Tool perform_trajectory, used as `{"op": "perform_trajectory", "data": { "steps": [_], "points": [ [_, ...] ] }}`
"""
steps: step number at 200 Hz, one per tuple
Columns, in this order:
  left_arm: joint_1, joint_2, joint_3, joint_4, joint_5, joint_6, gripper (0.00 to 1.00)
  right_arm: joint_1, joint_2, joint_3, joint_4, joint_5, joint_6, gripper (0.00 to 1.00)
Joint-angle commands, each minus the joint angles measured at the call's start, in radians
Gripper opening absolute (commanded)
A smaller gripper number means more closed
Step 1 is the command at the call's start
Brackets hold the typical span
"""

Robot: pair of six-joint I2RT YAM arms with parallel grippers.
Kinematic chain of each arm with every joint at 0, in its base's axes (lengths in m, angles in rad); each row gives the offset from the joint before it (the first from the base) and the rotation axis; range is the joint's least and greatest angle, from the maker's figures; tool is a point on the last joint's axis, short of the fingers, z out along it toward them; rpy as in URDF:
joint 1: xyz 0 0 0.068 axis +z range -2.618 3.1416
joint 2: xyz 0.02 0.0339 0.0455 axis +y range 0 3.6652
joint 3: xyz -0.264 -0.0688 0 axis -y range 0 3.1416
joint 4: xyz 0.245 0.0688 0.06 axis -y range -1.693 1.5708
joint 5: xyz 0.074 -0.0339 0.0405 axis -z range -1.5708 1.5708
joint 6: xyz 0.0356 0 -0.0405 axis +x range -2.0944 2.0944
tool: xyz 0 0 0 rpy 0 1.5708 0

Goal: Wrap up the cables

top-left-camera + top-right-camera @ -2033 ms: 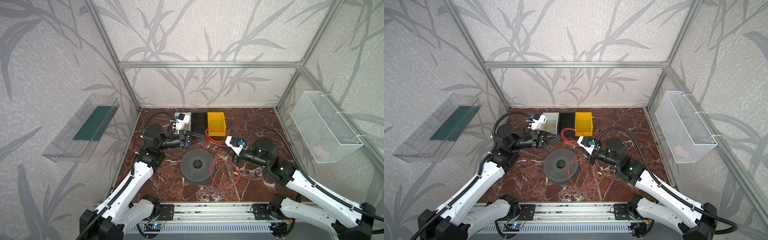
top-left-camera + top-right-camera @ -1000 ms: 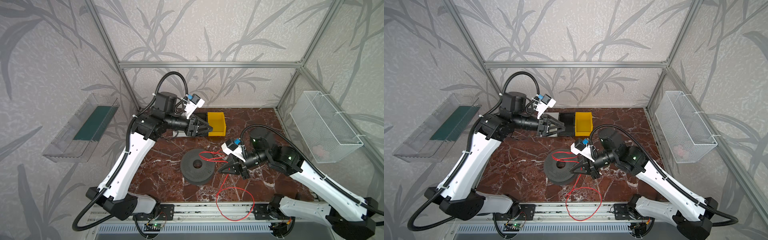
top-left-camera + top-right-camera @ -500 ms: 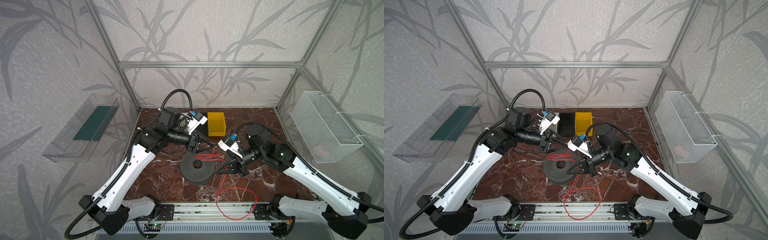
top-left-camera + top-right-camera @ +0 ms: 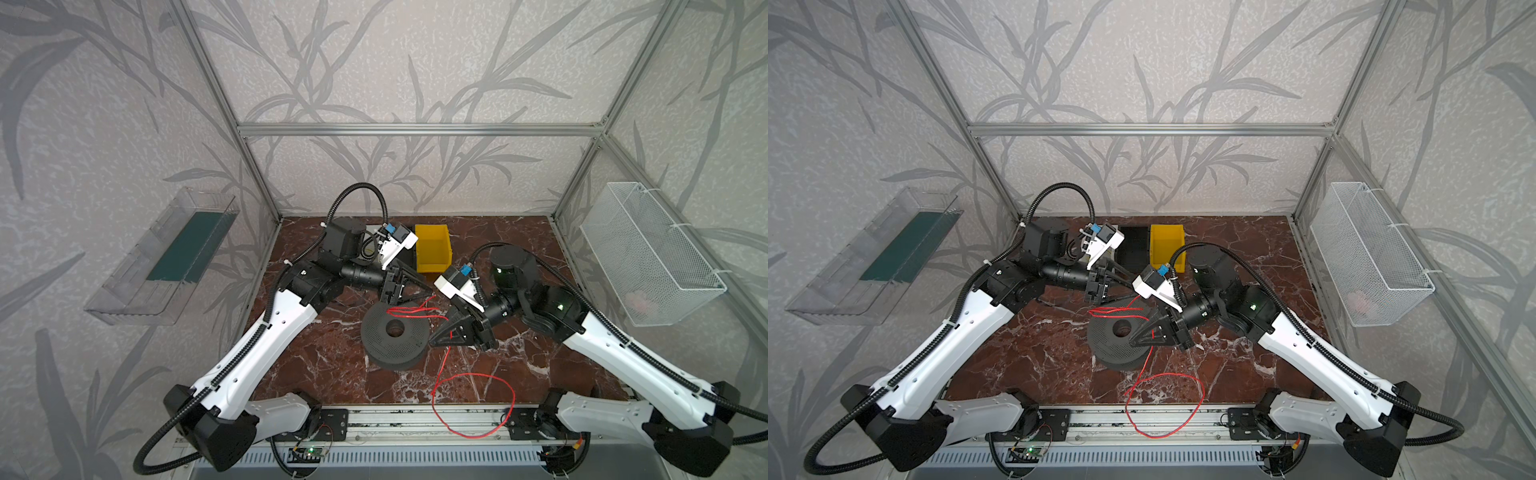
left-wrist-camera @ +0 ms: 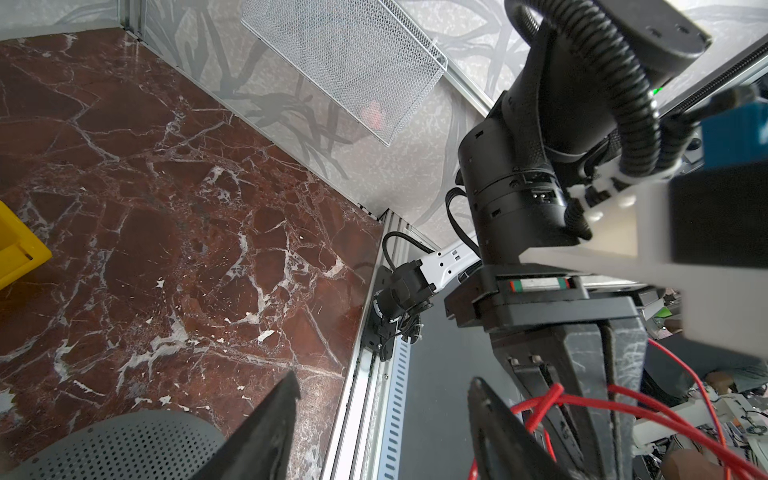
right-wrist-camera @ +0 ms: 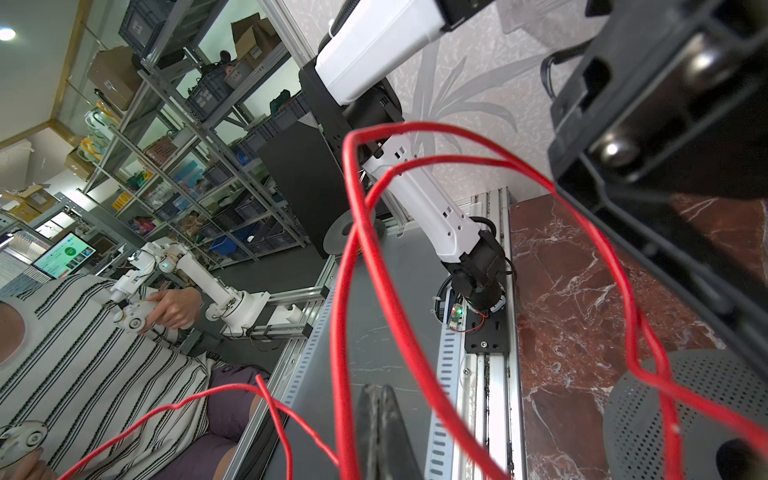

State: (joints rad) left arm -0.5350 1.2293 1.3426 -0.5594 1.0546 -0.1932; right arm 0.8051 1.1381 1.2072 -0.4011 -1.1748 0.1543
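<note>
Right end effector [image 4: 434, 341] closed on red cable [image 6: 350, 183] (thin, looped).
Left end effector [image 5: 384, 382] is held open near spool [image 4: 376, 332]; slack is draped over desk [image 4: 332, 365] edge.

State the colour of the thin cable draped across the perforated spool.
Bright red. The cable shows best, close up, in the right wrist view.

Your left arm bent at the elbow and angled toward the middle, left gripper [image 4: 430, 291] lying near level with jaws spread apart, your right arm stretched inward from the opposite side, wrist near level, right gripper [image 4: 432, 343] pinched closed, the two grippers near each other, not touching.
</note>
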Motion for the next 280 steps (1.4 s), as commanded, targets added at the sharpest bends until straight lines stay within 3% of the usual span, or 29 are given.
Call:
{"op": "perform_trajectory", "data": {
  "steps": [1, 32, 45, 65, 97, 156, 250, 280],
  "points": [
    [-0.004, -0.042, -0.023, 0.052, 0.041, -0.011, 0.65, -0.014, 0.009, -0.011, 0.075, -0.047, 0.046, 0.0],
    [-0.004, -0.079, -0.04, 0.076, 0.048, -0.024, 0.61, -0.015, 0.026, -0.009, 0.087, -0.056, 0.058, 0.0],
    [0.002, -0.089, -0.036, 0.057, -0.022, -0.025, 0.55, -0.015, 0.029, -0.006, 0.087, -0.058, 0.058, 0.0],
    [0.042, -0.105, -0.043, 0.075, -0.03, -0.049, 0.58, -0.015, 0.024, -0.006, 0.088, -0.065, 0.064, 0.0],
    [0.123, -0.141, -0.084, 0.208, 0.089, -0.142, 0.64, -0.015, 0.016, -0.013, 0.097, -0.078, 0.074, 0.0],
    [0.072, -0.114, -0.082, 0.143, 0.128, -0.082, 0.67, -0.015, 0.043, -0.017, 0.161, -0.096, 0.118, 0.0],
    [0.045, -0.119, -0.135, 0.182, 0.153, -0.066, 0.67, -0.014, 0.083, -0.015, 0.232, -0.102, 0.169, 0.0],
    [0.044, -0.131, -0.156, 0.214, 0.16, -0.083, 0.6, -0.015, 0.094, -0.014, 0.25, -0.098, 0.179, 0.0]
  ]
}}
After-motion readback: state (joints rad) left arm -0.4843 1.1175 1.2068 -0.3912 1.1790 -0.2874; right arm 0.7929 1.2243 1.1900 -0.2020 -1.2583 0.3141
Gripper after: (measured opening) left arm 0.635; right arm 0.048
